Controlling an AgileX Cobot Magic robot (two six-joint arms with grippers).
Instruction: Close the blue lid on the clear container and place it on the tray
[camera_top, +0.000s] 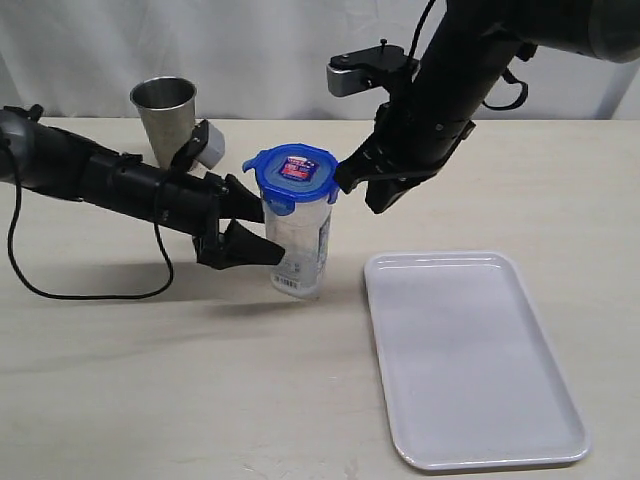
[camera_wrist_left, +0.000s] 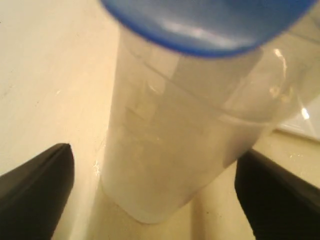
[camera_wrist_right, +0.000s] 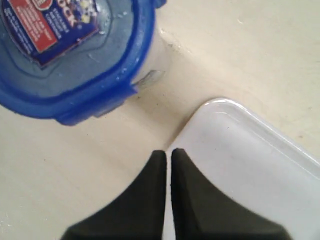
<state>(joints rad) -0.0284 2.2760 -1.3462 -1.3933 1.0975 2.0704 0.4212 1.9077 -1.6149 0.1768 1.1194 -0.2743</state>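
Observation:
The clear container (camera_top: 301, 252) stands upright on the table, left of the tray (camera_top: 470, 370). The blue lid (camera_top: 293, 172) sits on its mouth, sticker up; a front flap sticks outward. My left gripper (camera_top: 262, 226) is open, one finger on each side of the container's body, with gaps showing in the left wrist view between the fingers (camera_wrist_left: 35, 190) and the container (camera_wrist_left: 175, 145). The right gripper (camera_top: 345, 177) is shut and empty, hovering just beside the lid's right edge. In the right wrist view the gripper (camera_wrist_right: 169, 152) hangs between the lid (camera_wrist_right: 65, 65) and the tray's corner (camera_wrist_right: 250, 160).
A steel cup (camera_top: 165, 117) stands at the back left behind the left arm. A black cable (camera_top: 60, 290) loops on the table at the left. The lid's rim (camera_wrist_left: 210, 25) shows above the left gripper (camera_wrist_left: 154, 156).

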